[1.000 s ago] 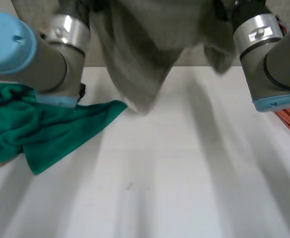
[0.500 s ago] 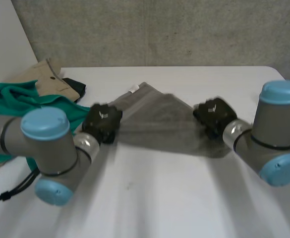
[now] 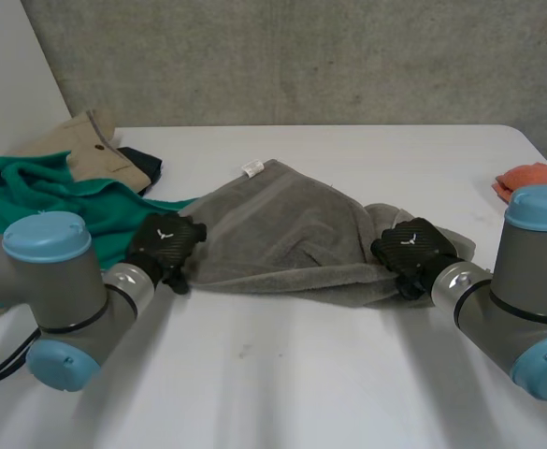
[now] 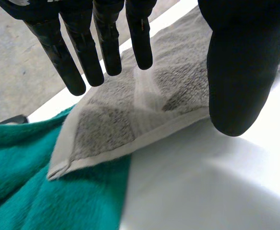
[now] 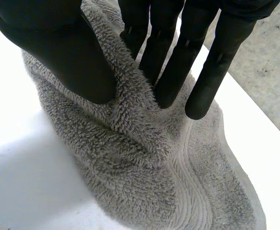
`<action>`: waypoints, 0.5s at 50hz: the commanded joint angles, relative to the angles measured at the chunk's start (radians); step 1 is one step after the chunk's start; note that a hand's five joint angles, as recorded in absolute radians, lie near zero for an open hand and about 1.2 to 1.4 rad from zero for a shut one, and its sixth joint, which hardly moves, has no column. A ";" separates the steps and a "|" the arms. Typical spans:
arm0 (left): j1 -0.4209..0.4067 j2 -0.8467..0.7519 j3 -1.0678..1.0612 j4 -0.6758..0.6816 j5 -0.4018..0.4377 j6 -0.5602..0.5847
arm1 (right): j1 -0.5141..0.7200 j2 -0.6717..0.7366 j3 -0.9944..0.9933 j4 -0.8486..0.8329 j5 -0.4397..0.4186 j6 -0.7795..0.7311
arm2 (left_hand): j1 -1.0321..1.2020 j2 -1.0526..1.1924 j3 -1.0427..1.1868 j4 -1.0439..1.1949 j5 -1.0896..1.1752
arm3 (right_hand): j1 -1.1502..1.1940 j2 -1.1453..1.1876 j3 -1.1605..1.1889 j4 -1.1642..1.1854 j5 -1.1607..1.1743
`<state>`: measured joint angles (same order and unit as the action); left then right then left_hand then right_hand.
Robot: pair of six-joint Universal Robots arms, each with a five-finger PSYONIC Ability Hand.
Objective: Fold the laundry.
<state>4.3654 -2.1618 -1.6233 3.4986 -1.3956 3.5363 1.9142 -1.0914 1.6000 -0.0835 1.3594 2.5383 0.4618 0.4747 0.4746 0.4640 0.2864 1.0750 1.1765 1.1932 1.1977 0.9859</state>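
The grey towel (image 3: 282, 229) lies spread on the white bench (image 3: 310, 374) between the two hands, with one hand at each of its near ends.

The left hand (image 3: 165, 245) is wide open. In its wrist view its fingers (image 4: 108, 43) are straight and the thumb (image 4: 235, 72) stands well apart from them. Nothing is held. A flat, hemmed corner of the towel (image 4: 120, 124) lies just past the fingertips and under the gap between fingers and thumb. That corner's tip rests on a green cloth (image 4: 29, 191), which lies beside the hand on the side away from the right hand.

The right hand (image 3: 411, 251) is narrowed on the towel's other end. In its wrist view a raised ridge of the towel (image 5: 144, 182) stands between the thumb (image 5: 53, 43) and the straight fingers (image 5: 171, 52), pinched by them. The rest of that end bunches on the bench beneath the palm.

An orange cloth (image 3: 535, 176) lies well beyond the right hand, and a beige garment (image 3: 95, 150) lies beyond the left hand.
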 commanded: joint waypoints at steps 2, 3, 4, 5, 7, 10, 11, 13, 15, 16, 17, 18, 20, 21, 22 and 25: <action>0.020 -0.041 0.051 0.026 0.061 0.007 | -0.009 0.002 0.005 -0.001 0.003 0.013 | 0.224 0.211 0.211 0.222 0.225 | 0.321 0.220 0.203 0.199 0.236; 0.022 -0.064 0.071 0.036 0.059 0.012 | -0.009 0.002 0.005 -0.001 0.003 0.013 | 0.265 0.252 0.252 0.263 0.266 | 0.321 0.220 0.203 0.199 0.236; 0.022 -0.075 0.080 0.037 0.058 0.013 | -0.009 0.002 0.005 -0.001 0.003 0.013 | 0.271 0.258 0.259 0.269 0.272 | 0.321 0.220 0.203 0.199 0.236; 0.022 -0.084 0.091 0.037 0.059 0.015 | -0.009 0.002 0.006 -0.001 0.003 0.013 | 0.271 0.258 0.259 0.269 0.272 | 0.321 0.220 0.203 0.199 0.236; 0.023 -0.102 0.114 0.037 0.058 0.016 | -0.011 0.002 0.011 -0.001 0.001 0.013 | 0.274 0.261 0.261 0.272 0.275 | 0.321 0.220 0.203 0.199 0.236; 0.023 -0.115 0.129 0.033 0.053 0.023 | -0.012 0.001 0.015 -0.002 0.001 0.013 | 0.274 0.261 0.261 0.272 0.275 | 0.321 0.220 0.203 0.199 0.236; 0.025 -0.119 0.132 0.031 0.052 0.029 | -0.012 0.002 0.015 -0.002 0.001 0.013 | 0.274 0.261 0.261 0.272 0.275 | 0.321 0.220 0.203 0.199 0.236; 0.029 -0.121 0.131 0.031 0.052 0.035 | -0.014 0.001 0.015 -0.002 0.001 0.013 | 0.271 0.258 0.259 0.269 0.272 | 0.321 0.220 0.203 0.199 0.236; 0.036 -0.118 0.125 0.031 0.050 0.041 | -0.015 0.001 0.014 -0.002 0.003 0.013 | 0.266 0.253 0.253 0.263 0.266 | 0.321 0.220 0.203 0.199 0.236; 0.037 -0.116 0.123 0.030 0.049 0.044 | -0.015 0.001 0.014 -0.004 0.003 0.013 | 0.260 0.247 0.247 0.257 0.261 | 0.321 0.220 0.203 0.199 0.236; 0.037 -0.113 0.122 0.028 0.049 0.046 | -0.018 0.001 0.012 -0.004 0.003 0.013 | 0.254 0.241 0.241 0.252 0.255 | 0.321 0.220 0.203 0.199 0.236; 0.039 -0.104 0.115 0.020 0.049 0.049 | -0.018 0.001 0.012 -0.004 0.003 0.013 | 0.251 0.238 0.238 0.249 0.252 | 0.321 0.220 0.203 0.199 0.236; 0.040 -0.083 0.103 0.004 0.049 0.052 | -0.021 0.001 0.012 -0.004 0.003 0.013 | 0.248 0.235 0.235 0.246 0.249 | 0.321 0.220 0.203 0.199 0.236; 0.040 -0.067 0.097 -0.004 0.049 0.053 | -0.021 0.001 0.012 -0.004 0.003 0.013 | 0.245 0.232 0.232 0.243 0.246 | 0.321 0.220 0.203 0.199 0.236; 0.043 -0.043 0.083 -0.021 0.050 0.055 | -0.021 0.001 0.012 -0.004 0.003 0.013 | 0.233 0.220 0.221 0.231 0.234 | 0.321 0.220 0.203 0.199 0.236; 0.046 -0.009 0.060 -0.039 0.052 0.056 | -0.021 0.001 0.012 -0.004 0.003 0.013 | 0.233 0.220 0.220 0.231 0.234 | 0.321 0.220 0.203 0.199 0.236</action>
<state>4.4055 -2.2424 -1.5186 3.5020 -1.3466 3.5872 1.8947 -1.0907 1.6129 -0.0873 1.3621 2.5510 0.6312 0.6277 0.6275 0.6256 0.4470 1.0750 1.1766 1.1932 1.1977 0.9857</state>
